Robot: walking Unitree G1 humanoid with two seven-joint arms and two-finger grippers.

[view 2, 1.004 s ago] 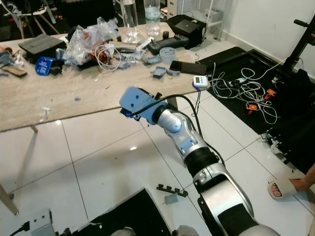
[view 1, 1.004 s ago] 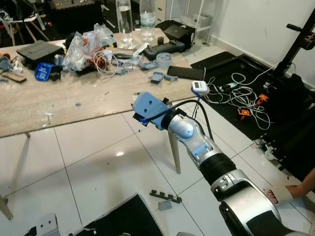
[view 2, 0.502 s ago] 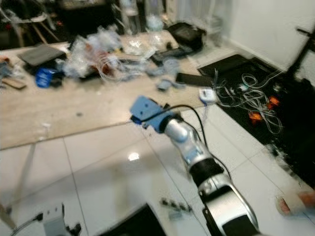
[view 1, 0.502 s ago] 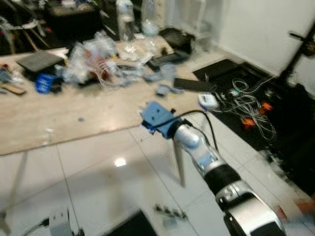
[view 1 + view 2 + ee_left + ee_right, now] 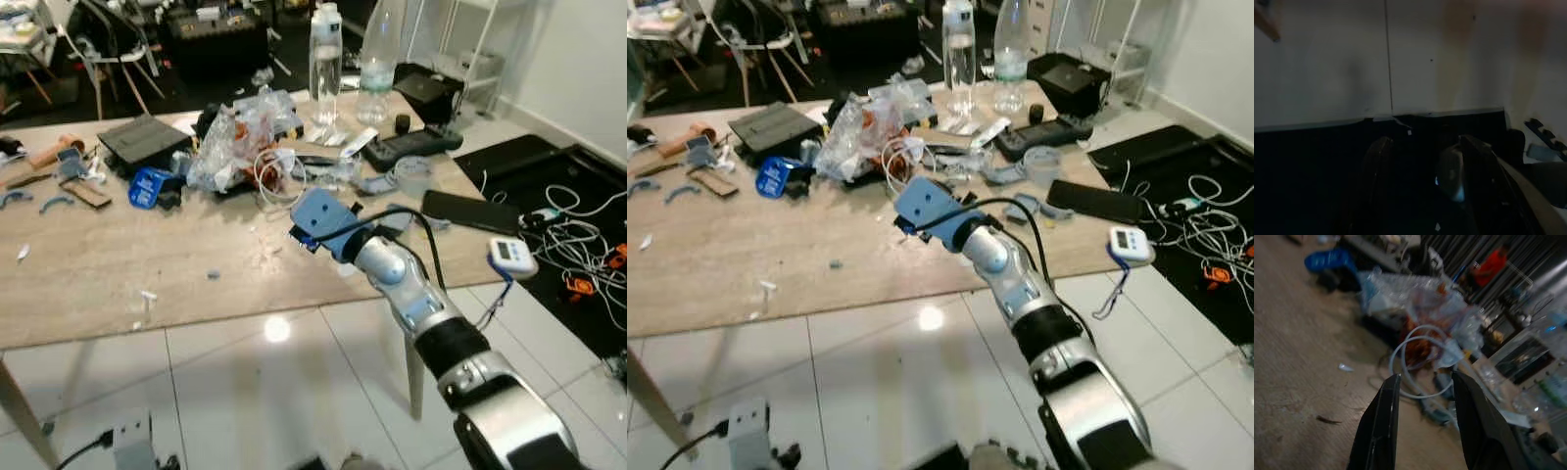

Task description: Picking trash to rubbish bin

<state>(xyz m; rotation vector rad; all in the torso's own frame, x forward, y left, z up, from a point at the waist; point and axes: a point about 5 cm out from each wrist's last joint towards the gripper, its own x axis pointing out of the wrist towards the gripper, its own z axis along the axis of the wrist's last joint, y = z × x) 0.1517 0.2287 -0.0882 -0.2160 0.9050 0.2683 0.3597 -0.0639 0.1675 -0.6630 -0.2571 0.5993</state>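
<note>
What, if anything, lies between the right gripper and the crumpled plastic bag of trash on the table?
A looped white cable lies on the table directly between the right gripper, jaws open, and the plastic bag. Nothing else visible blocks the approach.

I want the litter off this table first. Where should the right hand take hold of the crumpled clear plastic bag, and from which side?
Grip the crumpled plastic bag at its raised, bunched top. The right hand is open and already faces it low over the table, so coming from the near table edge looks simplest. The white cable loop lies against the bag's near side, so stay above it.
</note>
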